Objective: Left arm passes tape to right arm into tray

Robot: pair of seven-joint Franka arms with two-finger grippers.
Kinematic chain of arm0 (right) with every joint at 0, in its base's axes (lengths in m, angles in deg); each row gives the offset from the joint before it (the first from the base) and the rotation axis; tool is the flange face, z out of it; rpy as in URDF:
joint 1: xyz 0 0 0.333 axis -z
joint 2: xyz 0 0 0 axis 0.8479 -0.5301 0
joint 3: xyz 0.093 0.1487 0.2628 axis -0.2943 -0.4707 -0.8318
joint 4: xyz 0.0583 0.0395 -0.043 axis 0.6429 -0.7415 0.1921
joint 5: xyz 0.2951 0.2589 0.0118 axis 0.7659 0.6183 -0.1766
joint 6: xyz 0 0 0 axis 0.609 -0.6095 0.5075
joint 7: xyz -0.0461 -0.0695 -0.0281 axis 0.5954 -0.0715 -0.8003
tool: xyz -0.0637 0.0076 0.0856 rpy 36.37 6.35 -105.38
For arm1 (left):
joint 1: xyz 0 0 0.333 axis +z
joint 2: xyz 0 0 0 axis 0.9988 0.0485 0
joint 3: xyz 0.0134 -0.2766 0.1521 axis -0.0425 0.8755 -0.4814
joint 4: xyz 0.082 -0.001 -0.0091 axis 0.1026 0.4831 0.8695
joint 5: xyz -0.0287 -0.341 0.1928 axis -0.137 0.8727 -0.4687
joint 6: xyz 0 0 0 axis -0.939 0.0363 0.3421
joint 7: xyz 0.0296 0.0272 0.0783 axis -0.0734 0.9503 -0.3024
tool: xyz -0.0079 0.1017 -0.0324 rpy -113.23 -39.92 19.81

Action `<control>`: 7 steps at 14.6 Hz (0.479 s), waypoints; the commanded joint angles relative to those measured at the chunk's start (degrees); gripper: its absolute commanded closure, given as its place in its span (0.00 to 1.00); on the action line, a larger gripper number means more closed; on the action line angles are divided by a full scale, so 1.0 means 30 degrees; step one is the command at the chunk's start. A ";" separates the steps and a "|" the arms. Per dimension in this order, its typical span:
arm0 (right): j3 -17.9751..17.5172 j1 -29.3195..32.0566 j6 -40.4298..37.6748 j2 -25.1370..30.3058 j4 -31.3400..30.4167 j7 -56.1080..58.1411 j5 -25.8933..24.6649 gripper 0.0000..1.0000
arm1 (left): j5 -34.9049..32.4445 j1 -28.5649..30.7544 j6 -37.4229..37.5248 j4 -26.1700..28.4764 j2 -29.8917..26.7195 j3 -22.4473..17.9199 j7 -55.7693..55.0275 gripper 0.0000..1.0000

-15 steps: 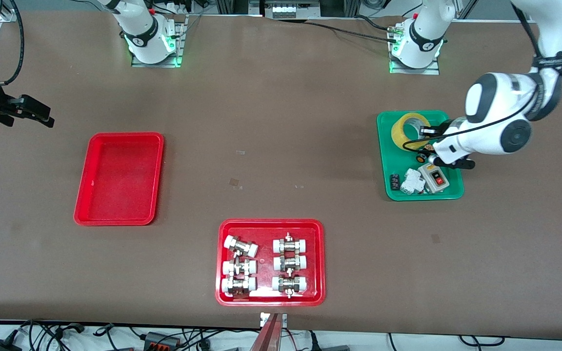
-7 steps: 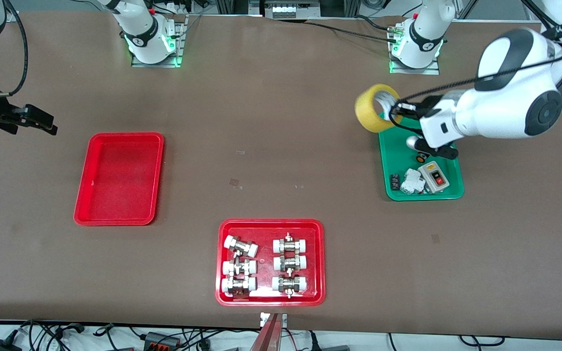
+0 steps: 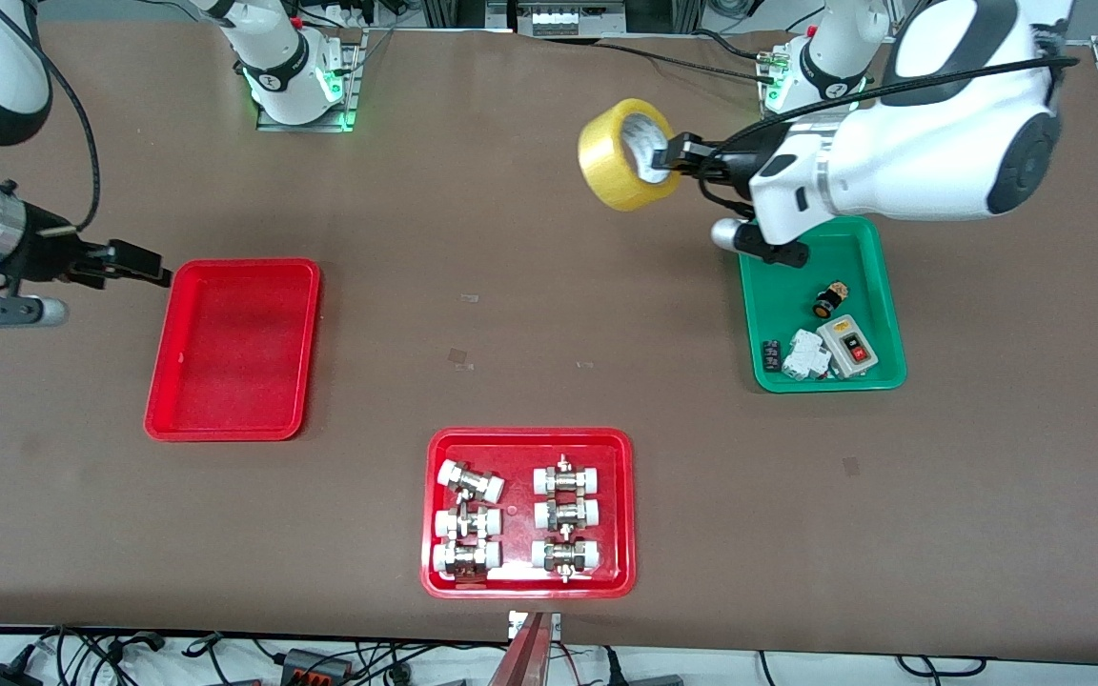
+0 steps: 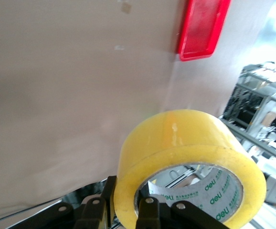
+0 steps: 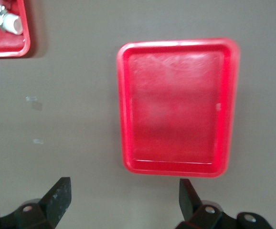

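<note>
The wide yellow roll of translucent packing tape point(image 3: 627, 154), pale core showing, hangs in the air over bare brown bench point(image 3: 530, 286), pinched through its wall by the left arm's black end effector point(image 3: 671, 152), one finger inside the core. Near the plain red plastic tray point(image 3: 233, 350), the right arm's end effector point(image 3: 134, 264) hovers, fingers spread wide and empty (as its wrist view shows). A clean handover likely calls for presenting the roll's free rim midway between the arms, releasing only once gripped.

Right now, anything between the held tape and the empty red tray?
Front view: only bare table between the tape in the left gripper and the tray.
</note>
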 commanded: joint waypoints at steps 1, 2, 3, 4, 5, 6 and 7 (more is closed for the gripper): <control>-0.0020 -0.0701 -0.0437 -0.1451 0.1082 0.0485 0.0540 0.00 | 0.0383 -0.0809 -0.0537 -0.0845 0.0786 0.0065 -0.1627 0.94; -0.0137 -0.0935 -0.0438 -0.1482 0.1170 0.0660 0.0772 0.00 | 0.0352 -0.1160 -0.0595 -0.0846 0.0903 0.0065 -0.1777 0.94; -0.0225 -0.1314 -0.0438 -0.1308 0.1229 0.0633 0.1413 0.00 | 0.0410 -0.1454 -0.0625 -0.0962 0.1194 0.0036 -0.1865 0.94; -0.0255 -0.1637 -0.0467 -0.1190 0.1520 0.0604 0.2057 0.00 | 0.0353 -0.1631 -0.0799 -0.1282 0.1400 0.0007 -0.1895 0.94; -0.0371 -0.2191 -0.0496 -0.1189 0.2161 0.0690 0.2557 0.00 | 0.0352 -0.1662 -0.1207 -0.1837 0.1663 0.0036 -0.1896 0.94; -0.0460 -0.2806 -0.0525 -0.1305 0.2863 0.0691 0.3200 0.00 | 0.0323 -0.1662 -0.1298 -0.1987 0.1781 0.0036 -0.1896 0.94; -0.0489 -0.3421 -0.0497 -0.1335 0.3392 0.0517 0.4105 0.00 | 0.0149 -0.1691 -0.1357 -0.2018 0.1899 0.0036 -0.1867 0.94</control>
